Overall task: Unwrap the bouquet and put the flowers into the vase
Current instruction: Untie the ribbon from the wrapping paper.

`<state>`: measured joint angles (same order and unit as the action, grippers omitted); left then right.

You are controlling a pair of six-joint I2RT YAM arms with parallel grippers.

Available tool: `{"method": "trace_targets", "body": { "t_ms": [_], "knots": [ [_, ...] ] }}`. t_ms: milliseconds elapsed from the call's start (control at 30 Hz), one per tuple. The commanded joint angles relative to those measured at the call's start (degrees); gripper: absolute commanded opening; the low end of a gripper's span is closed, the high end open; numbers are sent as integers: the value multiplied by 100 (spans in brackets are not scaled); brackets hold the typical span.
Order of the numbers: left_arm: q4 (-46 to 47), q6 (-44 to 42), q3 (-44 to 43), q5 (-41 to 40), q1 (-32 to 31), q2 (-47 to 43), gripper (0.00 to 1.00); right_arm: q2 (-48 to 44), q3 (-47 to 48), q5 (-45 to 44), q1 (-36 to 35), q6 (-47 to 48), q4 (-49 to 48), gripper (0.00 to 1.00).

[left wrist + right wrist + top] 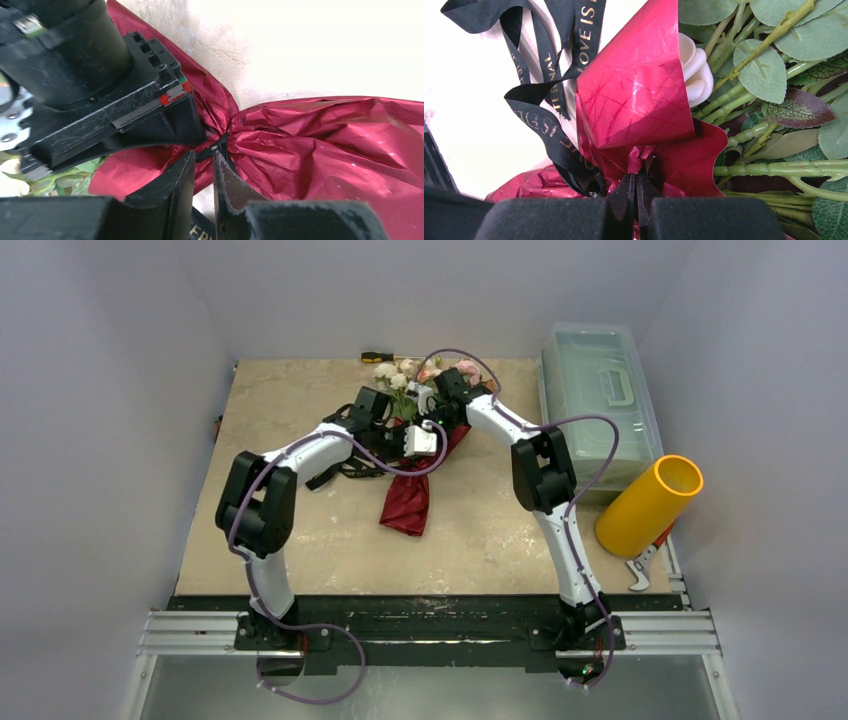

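Unwrapping is in hand: the bouquet lies at the desk's twelve o'clock, right claw pinched shut on its maroon paper, left claw narrowly parted at the black ribbon, which likely needs pulling loose next; the vase sits at three o'clock.

Pretty sure I live in a robotics lab test cell, not anyone's home. The table is boxed in by blank white walls on three sides. Along its near edge I'm bolted to an aluminium rail, with purple cables looping loose above the tabletop. A screwdriver lies at the table's far edge and a wrench at its right edge.
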<state>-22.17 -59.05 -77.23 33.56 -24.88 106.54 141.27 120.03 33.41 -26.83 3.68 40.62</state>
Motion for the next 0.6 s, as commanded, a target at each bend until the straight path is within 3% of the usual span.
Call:
{"method": "trace_targets", "body": {
  "t_ms": [0,333,367,467,567],
  "knots": [
    [384,222,-101,-132,-54,355,19,417,-305,-915,134,327,289,0],
    [568,158,71,-484,-128,776,29,427,-259,-941,137,300,288,0],
    [584,179,76,-556,-145,811,26,435,-253,-941,134,300,288,0],
    [692,493,28,-759,-148,855,1,452,-252,-999,132,308,281,0],
    [886,1177,43,-865,-55,675,0,463,-288,-1129,134,355,268,0]
  ]
}}
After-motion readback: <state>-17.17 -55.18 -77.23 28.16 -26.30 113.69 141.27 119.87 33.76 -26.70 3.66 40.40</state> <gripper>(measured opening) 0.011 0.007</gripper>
